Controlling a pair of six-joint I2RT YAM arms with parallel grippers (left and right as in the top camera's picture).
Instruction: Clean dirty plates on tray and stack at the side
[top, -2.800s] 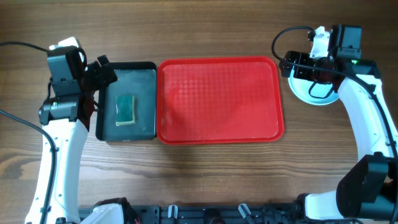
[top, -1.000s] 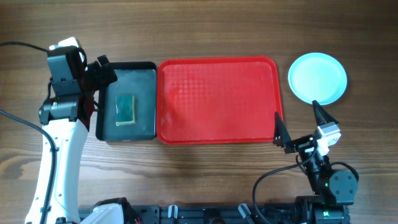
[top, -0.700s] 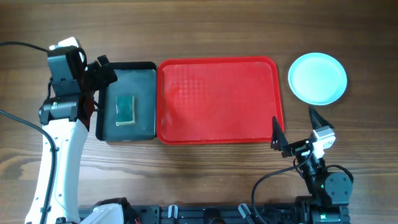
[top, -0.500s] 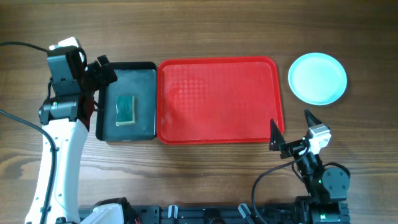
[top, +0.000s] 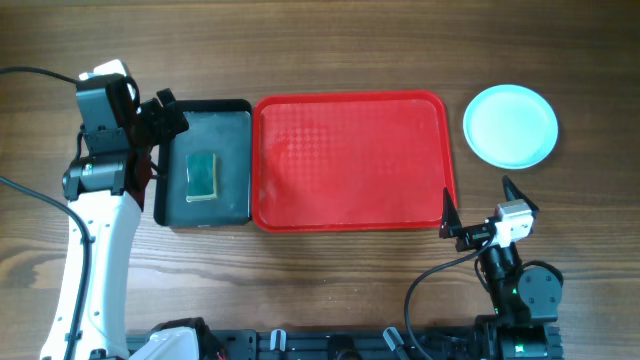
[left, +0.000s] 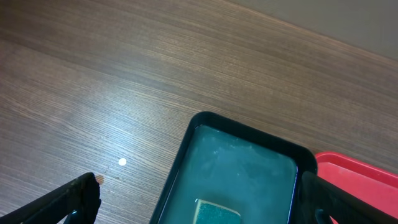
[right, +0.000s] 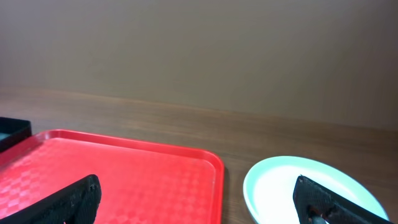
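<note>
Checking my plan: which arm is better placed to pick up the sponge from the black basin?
Left. The left tool, open, hovers at the basin's edge, near the sponge; the right tool sits beyond the red tray.

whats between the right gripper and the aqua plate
Nothing but bare wooden table: in the overhead view the open right gripper sits apart from the aqua plate, with only wood showing between them.

Open tray (top: 350, 160) floor, basin (top: 230, 135) alongside

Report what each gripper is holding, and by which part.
Nothing is held. The left gripper and the right gripper are both open and empty.
</note>
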